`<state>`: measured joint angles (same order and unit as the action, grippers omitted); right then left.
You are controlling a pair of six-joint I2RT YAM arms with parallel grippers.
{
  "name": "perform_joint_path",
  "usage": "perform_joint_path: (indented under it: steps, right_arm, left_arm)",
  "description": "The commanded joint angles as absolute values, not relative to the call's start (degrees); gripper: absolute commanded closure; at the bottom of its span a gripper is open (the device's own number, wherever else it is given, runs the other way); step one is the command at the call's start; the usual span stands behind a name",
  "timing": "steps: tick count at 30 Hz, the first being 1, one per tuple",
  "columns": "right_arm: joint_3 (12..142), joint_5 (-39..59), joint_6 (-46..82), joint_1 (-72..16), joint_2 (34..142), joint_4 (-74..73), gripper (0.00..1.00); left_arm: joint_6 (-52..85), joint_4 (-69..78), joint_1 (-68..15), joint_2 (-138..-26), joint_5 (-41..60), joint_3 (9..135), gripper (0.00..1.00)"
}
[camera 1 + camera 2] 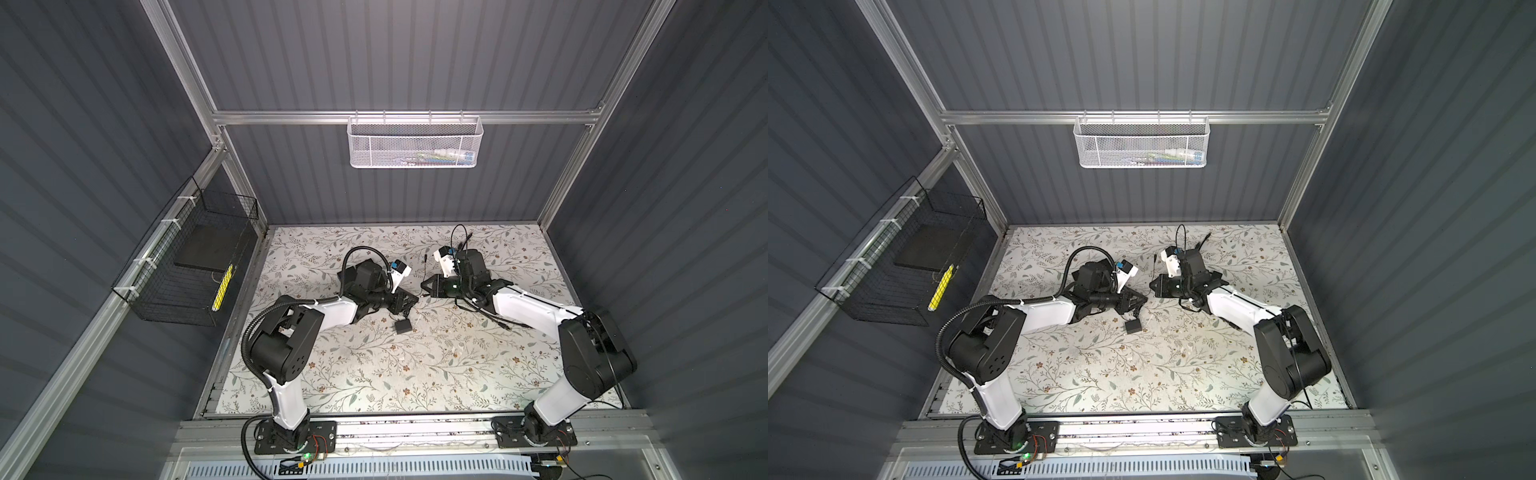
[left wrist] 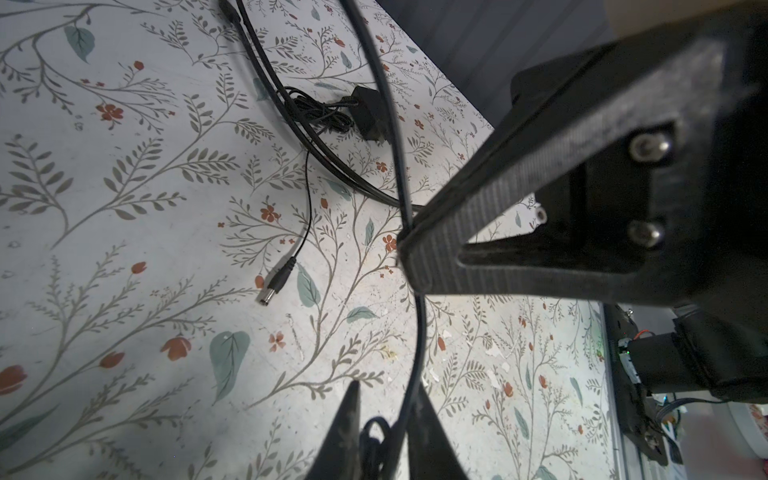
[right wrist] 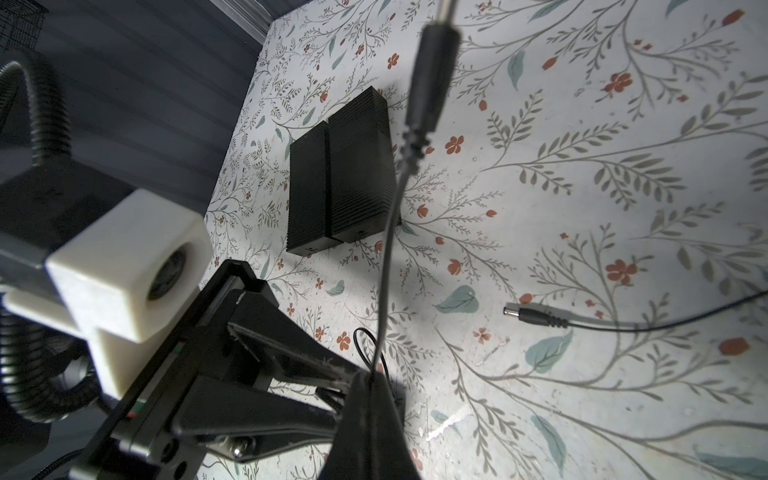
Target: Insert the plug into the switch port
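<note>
My right gripper (image 3: 368,376) is shut on a thin black cable, and the plug (image 3: 432,83) at its end stands up above the jaws, metal tip outward. In both top views the plug (image 1: 427,259) shows just behind that gripper (image 1: 424,287). My left gripper (image 2: 386,386) meets it tip to tip at mid-table (image 1: 413,300), its jaws drawn in on the same cable below the right fingertips (image 2: 409,249). The black ridged switch box (image 3: 340,166) lies flat beyond them, mostly under the left arm in a top view (image 1: 344,275). I cannot make out its port.
A second barrel plug (image 2: 276,282) lies loose on the floral table, its cord leading to a black adapter (image 2: 370,112). Another small adapter (image 1: 402,326) sits in front of the grippers. Thicker arm cables (image 1: 498,322) trail at the right. Wire baskets (image 1: 413,143) hang on the walls.
</note>
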<state>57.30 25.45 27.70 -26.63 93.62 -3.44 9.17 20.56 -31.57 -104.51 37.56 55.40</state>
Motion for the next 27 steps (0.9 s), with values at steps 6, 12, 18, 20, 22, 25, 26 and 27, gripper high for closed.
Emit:
perform_joint_path:
  steps: [6, 12, 18, 20, 22, 25, 26, 27]
  right_arm:
    - [56.5, 25.1, 27.9, -26.3, 92.3, -3.9, 0.98]
    - [55.9, 24.7, 28.1, -24.8, 91.1, -3.1, 0.74]
    - [48.7, 30.1, 32.4, -16.8, 85.0, -11.9, 0.71]
    - [48.2, 30.8, 32.7, -15.2, 84.4, -12.5, 0.7]
    - [48.5, 30.4, 33.0, -14.9, 84.5, -12.7, 0.69]
    - [49.9, 31.9, 35.5, -14.7, 86.6, -12.9, 0.7]
    - [49.9, 32.9, 36.9, -14.7, 87.4, -13.8, 0.7]
    - [49.4, 34.1, 39.1, -14.7, 88.3, -15.5, 0.7]
  left_arm:
    - [8.7, 18.8, -31.6, -104.5, 38.2, 57.3, 0.96]
    - [8.5, 18.2, -31.6, -103.7, 37.5, 57.0, 1.0]
    - [8.5, 18.1, -31.6, -102.5, 37.2, 56.3, 1.0]
    - [8.6, 18.1, -31.6, -102.2, 37.1, 56.1, 1.0]
    - [8.5, 18.1, -31.6, -101.9, 36.9, 55.9, 1.0]
    - [8.4, 17.8, -31.6, -101.5, 36.6, 55.9, 1.0]
    - [8.3, 17.8, -31.6, -101.4, 36.5, 55.9, 1.0]
    - [8.3, 17.7, -31.6, -101.2, 36.3, 55.9, 1.0]
